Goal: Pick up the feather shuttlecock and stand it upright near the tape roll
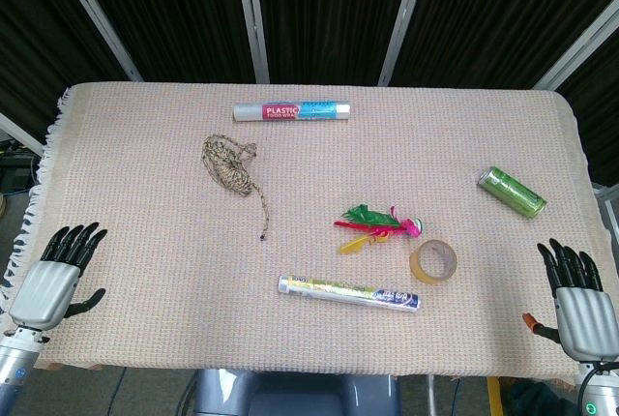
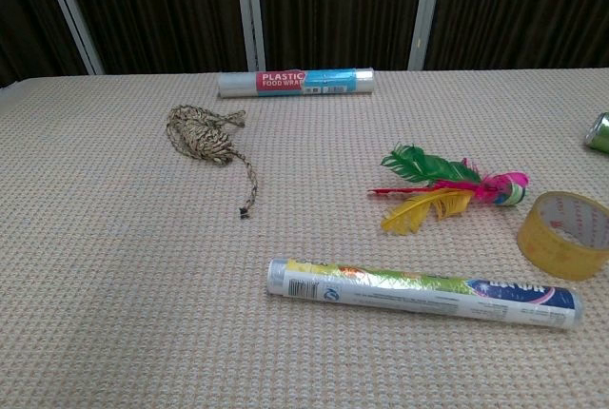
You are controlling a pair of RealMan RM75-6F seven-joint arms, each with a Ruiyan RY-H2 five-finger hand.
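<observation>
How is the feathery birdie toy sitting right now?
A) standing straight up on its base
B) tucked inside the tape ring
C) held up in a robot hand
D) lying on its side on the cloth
D: the feather shuttlecock lies flat on the cloth, feathers spread out sideways, just beside the tape roll, and both hands rest far off at the table's near corners.

One feather shuttlecock (image 1: 379, 226), one tape roll (image 1: 433, 261), two wrap rolls (image 1: 292, 111) (image 1: 349, 292) (boxed tubes), one twine bundle (image 1: 230, 164), one green can (image 1: 512, 192).
</observation>
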